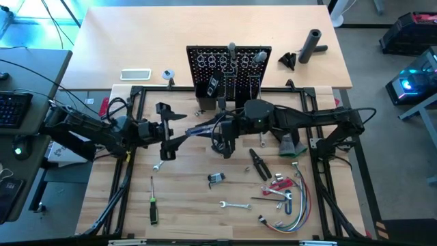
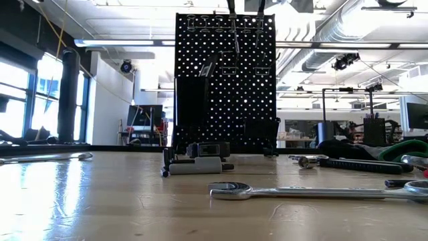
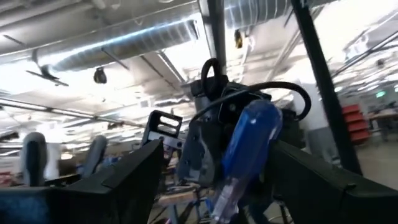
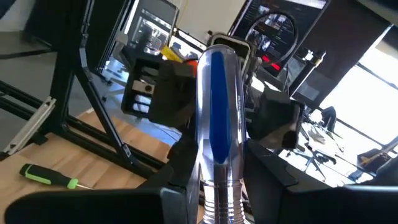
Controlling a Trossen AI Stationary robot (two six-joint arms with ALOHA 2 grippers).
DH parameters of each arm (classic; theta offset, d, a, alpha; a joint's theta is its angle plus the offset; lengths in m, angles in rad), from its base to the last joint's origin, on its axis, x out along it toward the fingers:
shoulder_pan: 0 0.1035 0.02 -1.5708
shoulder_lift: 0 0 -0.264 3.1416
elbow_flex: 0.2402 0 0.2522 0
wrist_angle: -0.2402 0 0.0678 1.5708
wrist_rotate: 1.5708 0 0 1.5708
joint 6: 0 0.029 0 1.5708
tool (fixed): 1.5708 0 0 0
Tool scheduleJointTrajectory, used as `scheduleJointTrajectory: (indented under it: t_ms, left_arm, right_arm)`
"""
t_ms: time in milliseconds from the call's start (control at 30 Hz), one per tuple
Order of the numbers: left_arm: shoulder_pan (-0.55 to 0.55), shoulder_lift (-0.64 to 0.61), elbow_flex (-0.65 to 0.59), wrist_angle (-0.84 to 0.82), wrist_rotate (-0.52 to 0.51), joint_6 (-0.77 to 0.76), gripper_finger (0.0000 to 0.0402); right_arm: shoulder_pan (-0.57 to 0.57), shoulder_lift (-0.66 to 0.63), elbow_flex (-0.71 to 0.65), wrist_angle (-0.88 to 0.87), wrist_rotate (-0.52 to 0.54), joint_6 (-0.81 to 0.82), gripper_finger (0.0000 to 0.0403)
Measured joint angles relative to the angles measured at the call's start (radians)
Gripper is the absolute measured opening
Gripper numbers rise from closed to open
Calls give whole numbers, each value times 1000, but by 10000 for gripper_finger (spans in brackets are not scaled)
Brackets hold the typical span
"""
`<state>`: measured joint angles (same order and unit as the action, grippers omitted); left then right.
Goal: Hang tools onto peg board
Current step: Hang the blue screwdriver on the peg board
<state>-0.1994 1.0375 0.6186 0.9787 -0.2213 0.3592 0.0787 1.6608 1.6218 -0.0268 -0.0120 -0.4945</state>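
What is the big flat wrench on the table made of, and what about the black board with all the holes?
The wrench looks like bare polished metal, probably steel: it is silver and shines with reflections. The board looks like metal or hard plastic painted matte black; light shows through its neat rows of holes. Which of the two it is, I cannot tell.

An overhead camera looks straight down on the whole table (image 1: 205,205); a table-level camera faces the peg board (image 2: 225,80), also seen from above. Both wrist cameras sit close on a blue-handled screwdriver (image 4: 216,118).
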Motion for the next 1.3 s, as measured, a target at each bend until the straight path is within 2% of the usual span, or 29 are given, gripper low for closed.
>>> scheduleJointTrajectory:
  t_ms: [233,567,800,1067,1300]
  left_arm:
    - [51,74,33,10,62,-59,282]
    - [51,112,90,8,72,-8,273]
    - [50,111,90,2,70,13,211]
    - [51,110,90,0,56,76,93]
    - [56,101,90,-16,58,121,92]
  right_arm:
    - [-7,2,0,10,0,-1,87]
    - [-20,3,0,-17,-26,29,87]
    - [-23,3,0,-19,-25,16,87]
    - [-46,3,0,-21,-21,33,87]
    - [-47,3,1,-38,22,22,91]
